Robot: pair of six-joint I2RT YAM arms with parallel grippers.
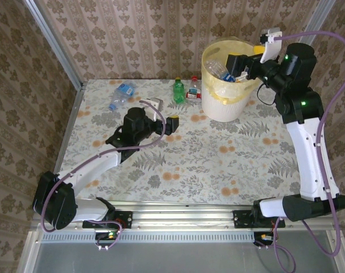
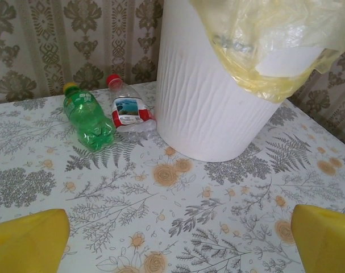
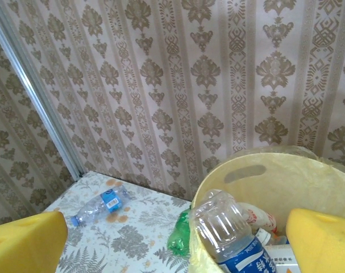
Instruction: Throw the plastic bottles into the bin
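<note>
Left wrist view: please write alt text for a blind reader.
White bin with yellow liner on a floral table, a green bottle and a red-labelled bottle left of it. The open left claw shows yellow fingertips in the bottom corners.

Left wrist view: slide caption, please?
Open left gripper facing a green bottle and red-capped bottle beside the white bin.
</note>
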